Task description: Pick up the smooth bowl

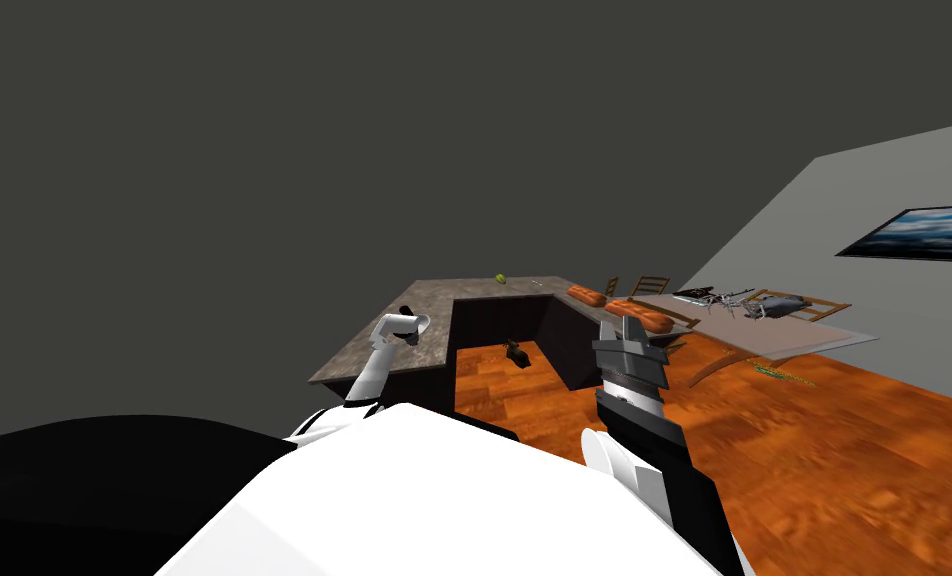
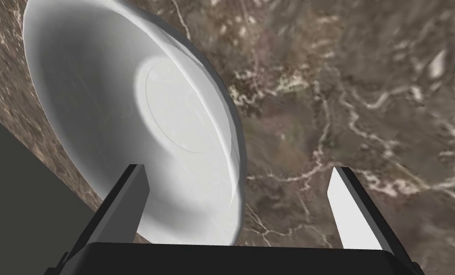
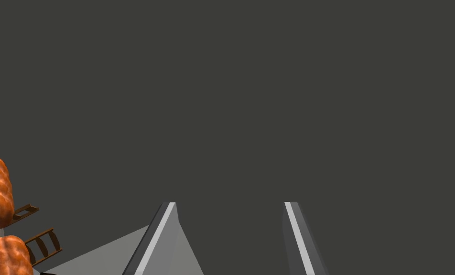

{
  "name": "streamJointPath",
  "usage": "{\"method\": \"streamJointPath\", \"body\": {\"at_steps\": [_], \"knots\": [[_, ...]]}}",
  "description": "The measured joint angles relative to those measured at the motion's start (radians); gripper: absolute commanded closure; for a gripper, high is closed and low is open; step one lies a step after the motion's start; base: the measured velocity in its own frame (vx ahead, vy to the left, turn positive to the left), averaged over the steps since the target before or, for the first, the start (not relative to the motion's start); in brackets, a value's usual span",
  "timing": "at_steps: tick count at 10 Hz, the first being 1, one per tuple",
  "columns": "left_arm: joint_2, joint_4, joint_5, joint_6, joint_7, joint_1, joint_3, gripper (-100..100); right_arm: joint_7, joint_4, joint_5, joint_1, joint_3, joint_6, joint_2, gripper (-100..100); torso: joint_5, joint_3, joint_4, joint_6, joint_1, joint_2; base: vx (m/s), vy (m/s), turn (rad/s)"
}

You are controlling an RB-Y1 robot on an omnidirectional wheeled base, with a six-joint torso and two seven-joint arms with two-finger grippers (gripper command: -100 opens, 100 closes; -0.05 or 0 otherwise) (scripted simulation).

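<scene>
A smooth white bowl (image 2: 126, 110) sits on the brown marbled counter (image 2: 365, 95), close to the counter's edge. My left gripper (image 2: 237, 168) hangs open just above it. One finger lies over the bowl's inside, the other over bare counter, and the bowl's rim runs between them. The head view has the left hand (image 1: 411, 326) over the near left part of the U-shaped counter (image 1: 464, 290). My right gripper (image 3: 230, 204) is open with nothing between its fingers, raised in front of my chest (image 1: 629, 330).
Two orange loaves (image 1: 586, 295) (image 1: 639, 313) lie on the counter's right arm. Beyond stand a table (image 1: 814, 340) with clutter and wooden chairs (image 1: 649, 285). A small green thing (image 1: 501, 278) sits at the counter's far edge. A dark object (image 1: 516, 353) lies on the wooden floor.
</scene>
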Motion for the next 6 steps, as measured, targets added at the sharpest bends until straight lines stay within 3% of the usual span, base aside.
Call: {"method": "streamJointPath", "body": {"at_steps": [1,5,6], "knots": [[0.000,0.002,0.000,-0.004,-0.001,0.000,0.000,100,0.000,0.000,0.000,0.000,0.000,0.000,0.000,0,0.000,0.000,0.000,0.000,0.000,0.001,0.000,0.000,0.000],[0.000,0.002,0.000,-0.003,-0.001,0.000,0.000,100,0.000,0.000,0.000,0.000,0.000,0.000,0.000,0,0.000,0.001,0.000,0.000,0.000,0.001,0.000,0.000,0.000],[0.000,0.002,0.000,-0.003,-0.001,0.000,0.000,0,0.000,0.000,0.000,0.000,0.000,0.000,0.000,0,0.000,0.001,0.001,0.000,0.000,0.001,0.000,0.000,0.000]]}}
